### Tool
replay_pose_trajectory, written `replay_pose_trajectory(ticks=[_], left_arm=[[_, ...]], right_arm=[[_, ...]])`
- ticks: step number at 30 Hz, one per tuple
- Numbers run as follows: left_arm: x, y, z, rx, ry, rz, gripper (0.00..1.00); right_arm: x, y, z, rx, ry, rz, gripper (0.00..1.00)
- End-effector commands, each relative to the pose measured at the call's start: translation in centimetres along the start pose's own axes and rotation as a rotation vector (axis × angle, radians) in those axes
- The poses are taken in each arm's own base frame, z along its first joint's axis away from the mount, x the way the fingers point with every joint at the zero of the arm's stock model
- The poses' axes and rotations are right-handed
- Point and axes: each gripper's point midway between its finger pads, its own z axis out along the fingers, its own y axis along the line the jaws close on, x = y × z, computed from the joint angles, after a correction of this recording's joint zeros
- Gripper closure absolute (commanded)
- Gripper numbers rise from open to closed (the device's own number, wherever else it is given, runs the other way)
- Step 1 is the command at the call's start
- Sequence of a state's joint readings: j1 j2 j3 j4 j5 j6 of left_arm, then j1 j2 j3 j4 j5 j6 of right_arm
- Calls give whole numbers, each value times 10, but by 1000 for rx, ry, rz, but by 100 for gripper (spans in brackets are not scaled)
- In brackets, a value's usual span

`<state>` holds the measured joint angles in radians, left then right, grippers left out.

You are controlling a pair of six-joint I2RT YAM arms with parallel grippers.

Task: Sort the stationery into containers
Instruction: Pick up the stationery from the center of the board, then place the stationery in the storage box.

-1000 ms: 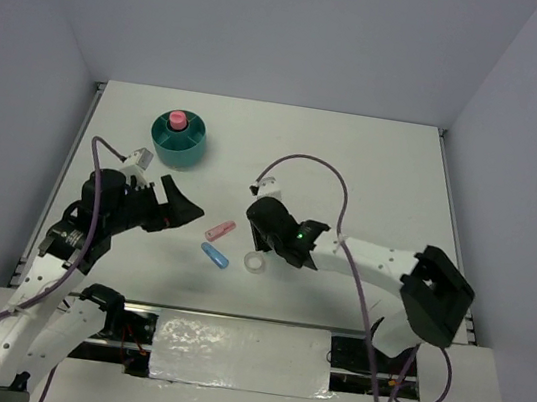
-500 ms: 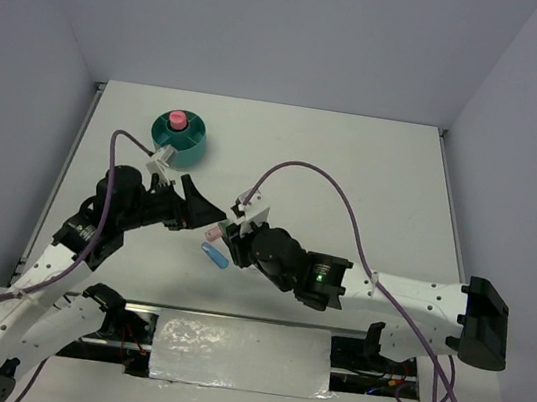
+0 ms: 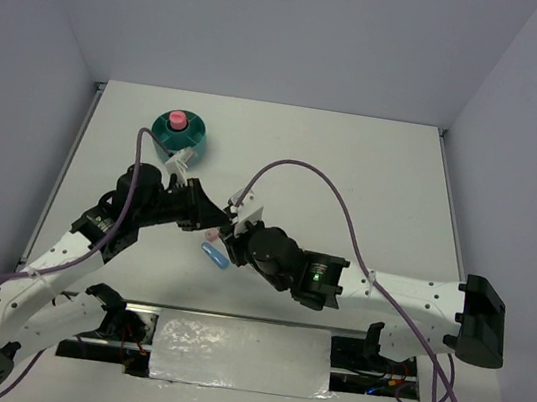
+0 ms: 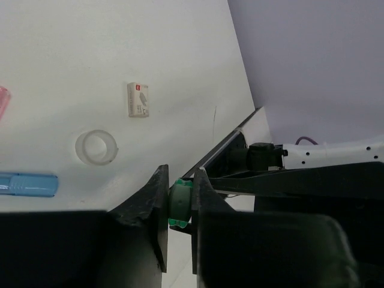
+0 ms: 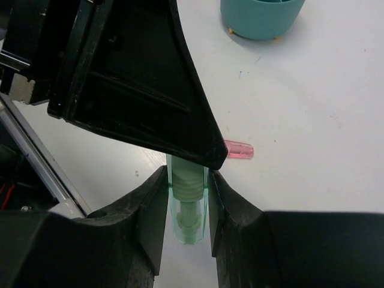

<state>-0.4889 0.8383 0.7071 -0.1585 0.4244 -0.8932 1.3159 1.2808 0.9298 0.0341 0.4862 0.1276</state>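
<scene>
A translucent green pen (image 5: pixel 189 216) hangs above the table, held from both sides. My right gripper (image 5: pixel 188 180) is shut on its barrel. My left gripper (image 4: pixel 180 180) is shut on its green end (image 4: pixel 180 203). In the top view the two grippers, left (image 3: pixel 219 222) and right (image 3: pixel 234 237), meet at the table's middle. A pink stick (image 5: pixel 239 149) and a light-blue stick (image 3: pixel 215 256) lie just beneath them. The clear tape ring (image 4: pixel 96 147) lies beside the blue stick (image 4: pixel 27 184). The teal organiser (image 3: pixel 192 149) stands at the far left, a pink item (image 3: pixel 175 120) in its central well.
A small white labelled block (image 4: pixel 138 99) lies on the table beyond the tape ring. The right arm's purple cable (image 3: pixel 336 186) arches over the table's middle. The metal rail at the near edge (image 4: pixel 219 153) runs past the grippers.
The right arm swung left with the green pen. The left gripper moved right to meet it and went from open to shut on the pen's end.
</scene>
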Motion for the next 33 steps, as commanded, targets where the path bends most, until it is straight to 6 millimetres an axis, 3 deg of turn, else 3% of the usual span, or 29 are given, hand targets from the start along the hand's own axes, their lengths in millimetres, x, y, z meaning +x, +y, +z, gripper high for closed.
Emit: replay_pose_trajectory(ticks=[1, 2, 4, 6, 7, 8, 10, 11, 12, 13, 14, 15, 16, 18, 19, 20, 21, 22, 24, 25, 26, 29, 33], left_arm=[[-10, -10, 2, 16, -17, 44, 89], [-15, -11, 2, 4, -29, 59, 99], [-15, -8, 2, -23, -24, 62, 100], [-20, -8, 0, -35, -40, 80, 100], [-20, -5, -1, -56, -39, 85, 100], [-31, -2, -1, -94, -69, 126, 100], [-52, 11, -11, -252, -114, 167, 100], [-65, 26, -17, -364, -150, 201, 100], [-91, 63, -26, -594, -255, 205, 100], [-108, 71, -38, -705, -297, 203, 100], [-127, 102, -46, -868, -334, 203, 100], [-140, 110, -52, -921, -353, 205, 100], [-161, 109, -55, -943, -394, 208, 100], [-203, 132, -59, -961, -456, 194, 100], [-223, 134, -60, -941, -486, 218, 100], [-255, 150, -67, -938, -575, 203, 100], [-269, 153, -63, -883, -594, 207, 100], [-292, 172, -65, -873, -653, 209, 100], [-309, 190, -64, -843, -652, 217, 100], [-322, 188, -62, -811, -646, 240, 100], [-328, 209, -64, -839, -637, 224, 100], [-357, 213, -66, -820, -680, 275, 100], [-361, 234, -53, -824, -640, 284, 100]], right_arm=[[-38, 5, 2, -4, -97, 25, 85], [-39, 1, 2, 8, -109, 37, 81], [-38, -5, 0, 17, -116, 50, 78], [-36, -15, 1, 29, -125, 75, 66], [-37, -20, 0, 35, -131, 85, 57], [-36, -31, -4, 67, -138, 103, 29], [-35, -46, -12, 109, -139, 120, 1], [-33, -60, -22, 134, -140, 137, 0], [-31, -69, -28, 151, -145, 147, 0], [-31, -77, -34, 164, -156, 161, 0], [-30, -90, -47, 181, -182, 177, 0], [-30, -94, -52, 171, -193, 184, 0], [-29, -97, -57, 165, -203, 190, 0], [-26, -102, -69, 142, -218, 193, 0], [-24, -103, -72, 140, -218, 186, 0], [-18, -103, -75, 134, -209, 180, 0], [-14, -103, -76, 130, -202, 178, 0], [-5, -103, -76, 127, -184, 168, 0], [0, -103, -77, 124, -177, 168, 0], [3, -102, -76, 119, -171, 167, 0], [11, -101, -76, 111, -155, 161, 0], [17, -97, -75, 89, -144, 160, 0], [19, -92, -72, 69, -121, 156, 0]])
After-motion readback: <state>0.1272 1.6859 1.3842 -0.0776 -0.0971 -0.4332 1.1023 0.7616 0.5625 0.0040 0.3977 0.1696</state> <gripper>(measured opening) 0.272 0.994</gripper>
